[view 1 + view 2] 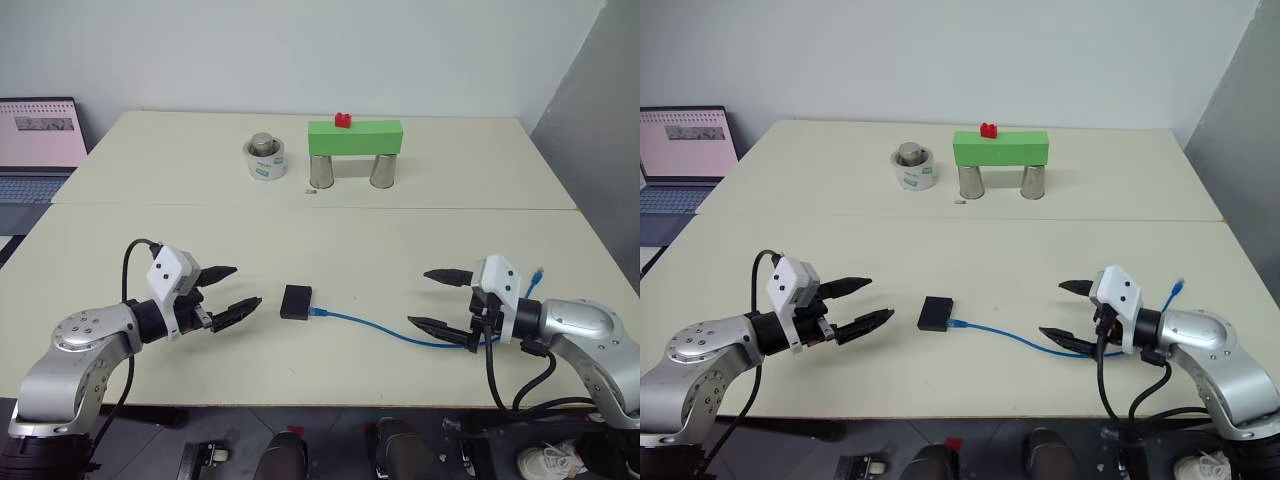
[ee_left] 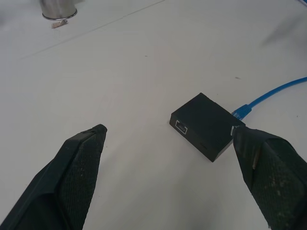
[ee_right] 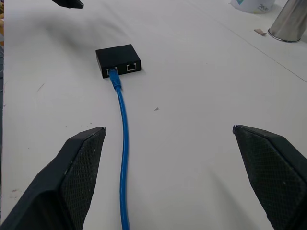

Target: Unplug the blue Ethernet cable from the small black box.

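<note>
Blue Ethernet cable (image 3: 123, 143) is plugged into one port of the small black box (image 1: 295, 301), which lies flat on the pale table (image 1: 320, 230) between my two arms; my left gripper (image 1: 226, 294) and right gripper (image 1: 440, 299) both hover with fingers spread wide, holding nothing, each well apart from the box

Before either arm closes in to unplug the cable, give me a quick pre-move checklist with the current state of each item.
1. Blue Ethernet cable plugged into small black box: ok, plug seated.
2. Left gripper open, holding nothing: ok.
3. Right gripper open, holding nothing: ok.
4. Box between the grippers, neither touching it: ok.
5. Second port beside the plug free: ok.
6. Box fixed to the table: cannot tell.
</note>
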